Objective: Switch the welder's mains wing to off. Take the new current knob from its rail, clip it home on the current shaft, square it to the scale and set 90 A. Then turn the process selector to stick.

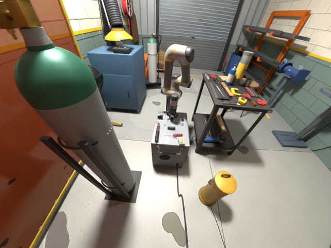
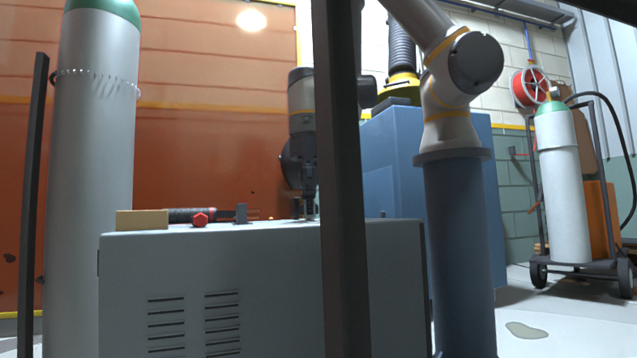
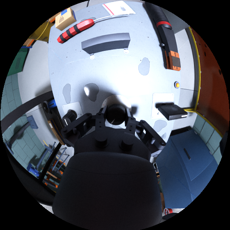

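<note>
The black current knob (image 3: pixel 116 113) sits over the white current scale (image 3: pixel 117 100) on the grey welder top (image 1: pixel 171 128). The mains wing (image 3: pixel 172 111) is a flat black lever on a white plate, right of the knob in the wrist camera. The small black process selector (image 3: pixel 69 117) stands on its own plate to the left. The dark rail block (image 3: pixel 106 42) lies further along the top. My gripper (image 3: pixel 116 117) points straight down at the welder top (image 2: pixel 307 209) and is closed around the current knob.
A dark post (image 2: pixel 340 178) hides part of the gripper in the second side camera. A red-handled tool (image 3: pixel 74 31), a cardboard box (image 3: pixel 64 19) and a black torch (image 3: pixel 166 40) lie on the welder. The tool cart (image 1: pixel 232 98) stands to the right, a blue cabinet (image 1: pixel 120 74) behind.
</note>
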Action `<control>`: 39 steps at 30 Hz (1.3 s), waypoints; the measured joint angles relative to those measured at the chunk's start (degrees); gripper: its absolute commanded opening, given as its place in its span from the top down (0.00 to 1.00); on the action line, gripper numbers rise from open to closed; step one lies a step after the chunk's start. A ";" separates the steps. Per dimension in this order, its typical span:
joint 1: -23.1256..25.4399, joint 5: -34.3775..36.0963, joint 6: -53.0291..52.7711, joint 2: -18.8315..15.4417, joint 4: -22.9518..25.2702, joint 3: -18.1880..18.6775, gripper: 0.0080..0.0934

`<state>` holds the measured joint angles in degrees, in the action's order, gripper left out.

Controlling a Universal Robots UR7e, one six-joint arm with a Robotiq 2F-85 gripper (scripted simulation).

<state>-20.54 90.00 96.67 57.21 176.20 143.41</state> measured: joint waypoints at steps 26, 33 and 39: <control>0.00 0.00 0.82 0.00 0.00 0.00 1.00; 0.00 0.00 1.37 0.00 0.00 0.00 1.00; 0.00 0.00 1.97 0.00 0.00 0.00 1.00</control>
<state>-20.54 90.00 98.64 57.21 176.20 143.41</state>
